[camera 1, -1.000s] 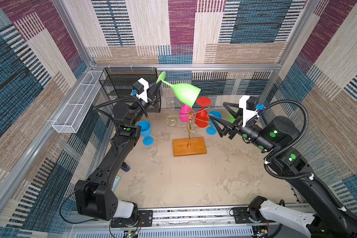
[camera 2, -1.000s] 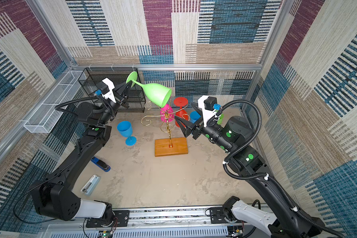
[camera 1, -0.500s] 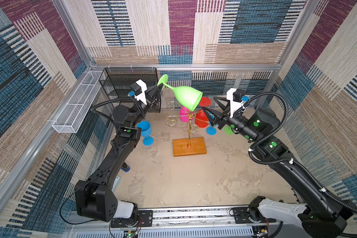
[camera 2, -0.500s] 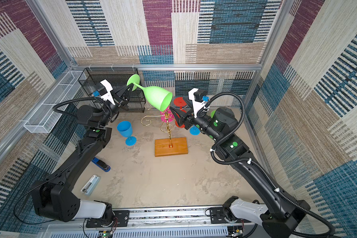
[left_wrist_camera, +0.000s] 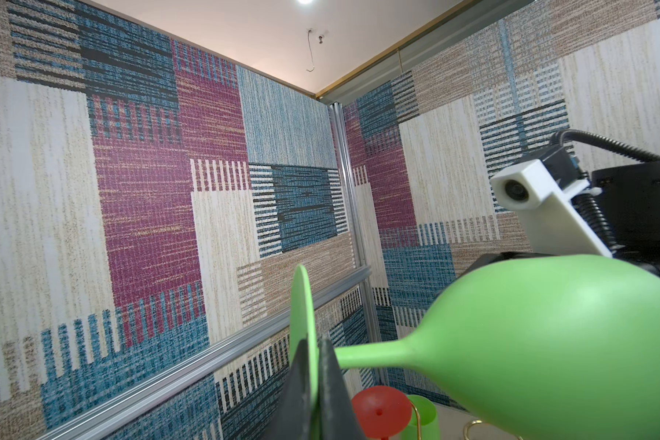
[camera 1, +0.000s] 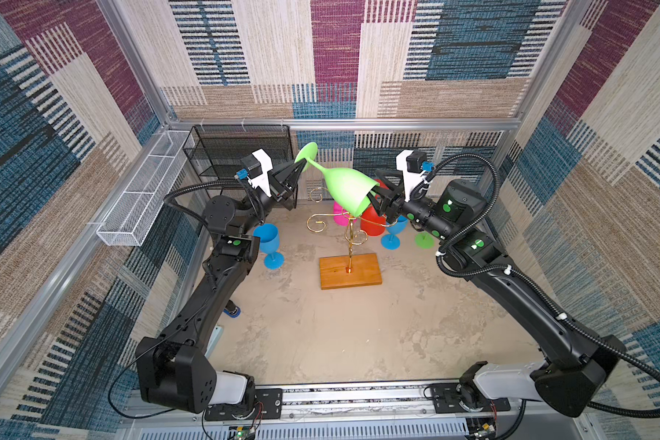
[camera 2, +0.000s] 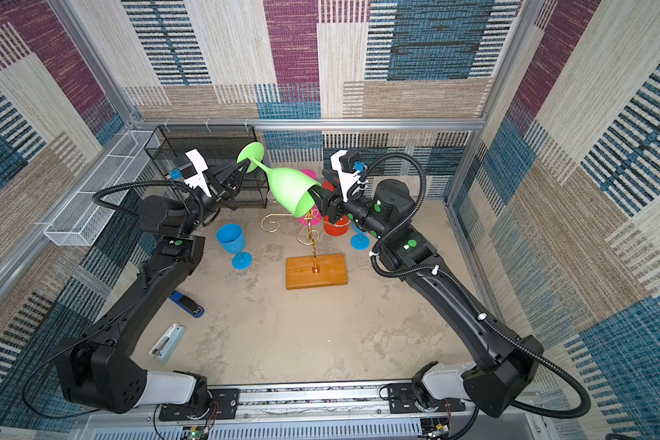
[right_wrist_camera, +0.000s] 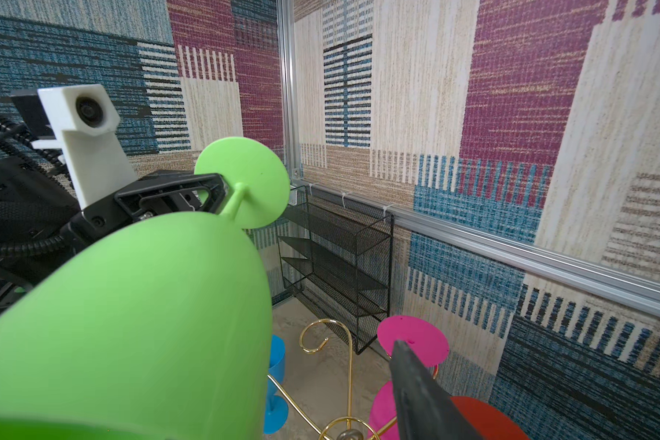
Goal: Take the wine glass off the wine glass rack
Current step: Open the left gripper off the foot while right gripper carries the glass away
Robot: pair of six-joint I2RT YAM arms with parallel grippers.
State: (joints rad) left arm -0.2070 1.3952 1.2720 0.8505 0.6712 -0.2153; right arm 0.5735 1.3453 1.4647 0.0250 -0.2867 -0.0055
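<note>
The green wine glass (camera 1: 345,186) is off the wine glass rack (camera 1: 349,270). It hangs tilted in the air above the gold arms, with the foot toward the back wall and the mouth toward my right arm. My left pincer (camera 1: 301,167) is clamped on the foot end. My right pincer (camera 1: 378,198) is at the mouth of the bowl with the jaws apart. In the right wrist view one finger (right_wrist_camera: 420,388) stands clear of the bowl, and the other finger is hidden.

I judge this step is a handover. To do it well, I should close the right pincer slowly and squarely on the bowl, and open the left one only when that grip is firm. The bowl looks smooth and could slip.

On the rack a pink glass (right_wrist_camera: 412,339) and a red glass (camera 1: 370,226) hang mouth down. A blue glass (camera 2: 230,237) stands upright on the surface (camera 1: 340,335) and looks empty. The black mesh shelf (right_wrist_camera: 336,263) and the white wire basket (camera 1: 142,198) hold nothing that I can see.
</note>
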